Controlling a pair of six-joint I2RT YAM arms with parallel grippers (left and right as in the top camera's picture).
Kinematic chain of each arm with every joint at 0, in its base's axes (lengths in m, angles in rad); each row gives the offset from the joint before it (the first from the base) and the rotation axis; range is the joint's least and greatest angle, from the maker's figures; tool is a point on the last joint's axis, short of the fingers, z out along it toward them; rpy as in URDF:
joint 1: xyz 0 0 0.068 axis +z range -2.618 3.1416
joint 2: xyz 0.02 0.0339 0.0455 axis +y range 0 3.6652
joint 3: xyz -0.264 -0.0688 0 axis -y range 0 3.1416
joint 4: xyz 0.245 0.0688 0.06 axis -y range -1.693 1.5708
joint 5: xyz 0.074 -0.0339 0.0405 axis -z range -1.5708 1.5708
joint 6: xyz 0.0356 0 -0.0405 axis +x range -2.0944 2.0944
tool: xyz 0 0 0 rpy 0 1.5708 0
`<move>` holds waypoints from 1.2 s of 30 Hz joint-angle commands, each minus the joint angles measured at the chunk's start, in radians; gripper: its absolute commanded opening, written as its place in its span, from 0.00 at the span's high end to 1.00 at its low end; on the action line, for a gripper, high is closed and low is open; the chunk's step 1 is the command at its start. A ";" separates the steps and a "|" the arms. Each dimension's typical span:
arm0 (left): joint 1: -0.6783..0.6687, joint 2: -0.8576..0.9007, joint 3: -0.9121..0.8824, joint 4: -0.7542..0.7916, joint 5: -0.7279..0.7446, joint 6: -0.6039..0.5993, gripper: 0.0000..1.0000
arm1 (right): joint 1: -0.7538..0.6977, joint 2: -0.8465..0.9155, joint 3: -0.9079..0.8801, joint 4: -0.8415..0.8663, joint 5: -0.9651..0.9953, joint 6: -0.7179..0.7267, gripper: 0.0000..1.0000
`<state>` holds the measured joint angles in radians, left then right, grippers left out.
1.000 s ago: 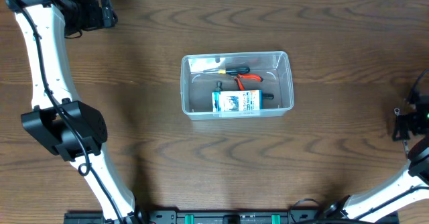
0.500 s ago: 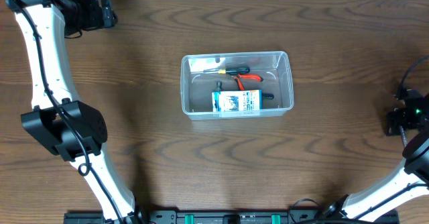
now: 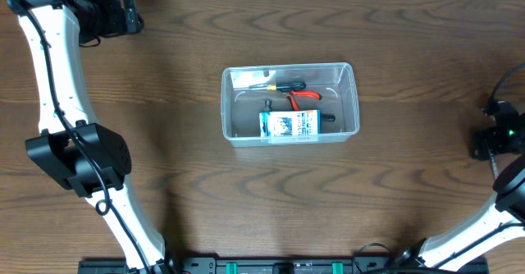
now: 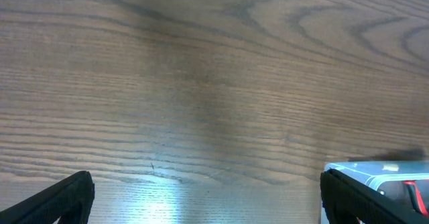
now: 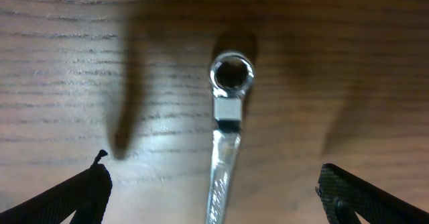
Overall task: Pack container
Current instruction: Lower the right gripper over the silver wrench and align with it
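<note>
Right wrist view: the right claw [image 5: 218, 196] gapes wide over a wrench [image 5: 226, 117] lying on the surface [image 5: 335, 63]. The left claw [image 4: 204, 197] is spread too; the container [image 3: 356, 102] holds a box [image 3: 289, 125].

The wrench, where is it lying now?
In the right wrist view the wrench lies on the wooden table, directly under the open right gripper, at the table's far right, well apart from the container.

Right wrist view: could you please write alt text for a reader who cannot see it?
A shiny metal ring-end wrench lies flat on the dark wood table, its ring at the top of the frame. It sits centred between the wide-open jaws, untouched.
</note>
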<state>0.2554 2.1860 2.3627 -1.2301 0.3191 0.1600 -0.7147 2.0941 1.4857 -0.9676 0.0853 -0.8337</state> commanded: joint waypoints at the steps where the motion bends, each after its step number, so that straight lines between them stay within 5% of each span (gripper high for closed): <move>1: 0.004 -0.004 0.017 -0.003 0.009 -0.001 0.02 | -0.005 0.038 -0.005 0.005 -0.026 -0.020 0.01; 28: 0.004 -0.004 0.017 -0.003 0.009 -0.001 0.02 | -0.079 0.038 -0.005 0.011 -0.100 -0.005 0.01; 36: 0.004 -0.004 0.017 -0.003 0.009 -0.001 0.02 | -0.078 0.038 -0.005 0.002 -0.100 -0.005 0.18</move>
<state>0.2554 2.1860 2.3627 -1.2301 0.3191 0.1600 -0.7914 2.1201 1.4857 -0.9573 0.0288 -0.8398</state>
